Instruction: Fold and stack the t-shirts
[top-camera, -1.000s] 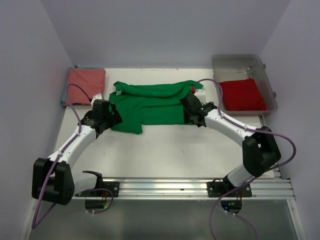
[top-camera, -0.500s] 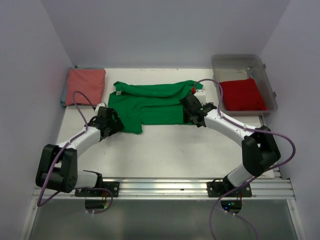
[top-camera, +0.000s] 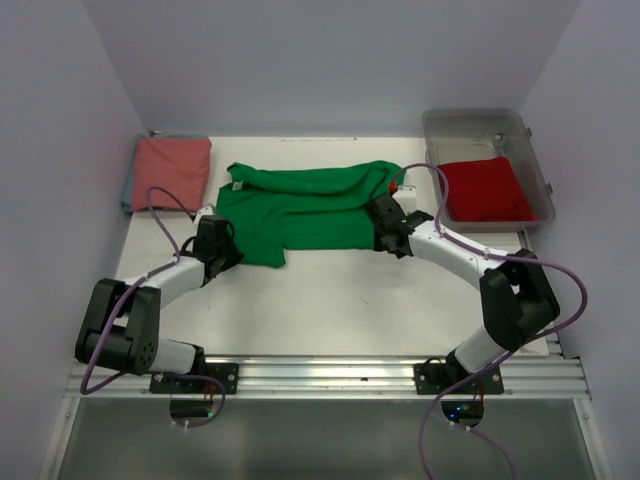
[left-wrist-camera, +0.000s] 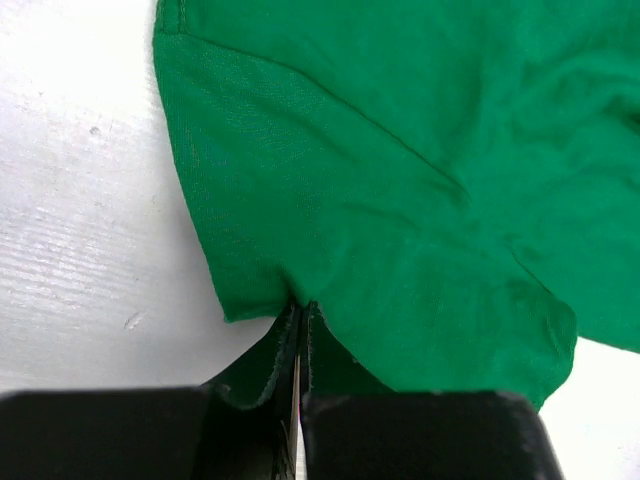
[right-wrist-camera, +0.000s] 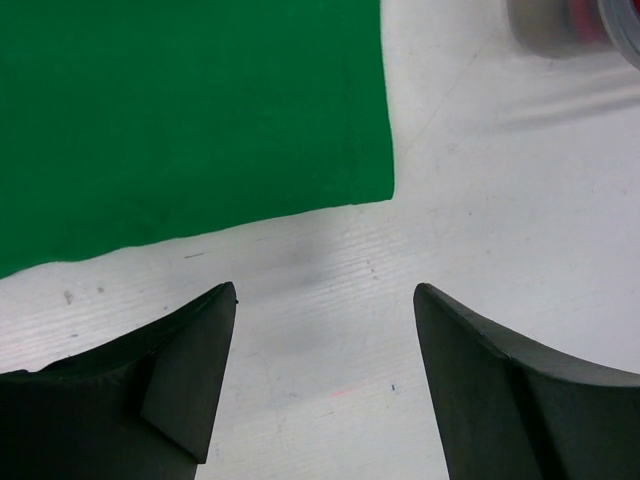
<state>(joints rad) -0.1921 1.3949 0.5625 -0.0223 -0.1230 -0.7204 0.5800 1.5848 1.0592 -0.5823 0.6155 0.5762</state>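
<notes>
- The left claw (left-wrist-camera: 300, 312) has just snapped shut on the near left corner of the green shirt (top-camera: 300, 205), which lies spread across the table (top-camera: 330, 300).
- The right claw (right-wrist-camera: 325, 300) stands open just short of its corner.
- The fold probably cannot start until it grips.

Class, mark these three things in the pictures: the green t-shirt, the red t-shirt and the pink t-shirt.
green t-shirt (top-camera: 300, 205), top external view, middle of its body.
red t-shirt (top-camera: 485, 190), top external view, centre of the cloth.
pink t-shirt (top-camera: 172, 170), top external view, centre of the cloth.
</notes>
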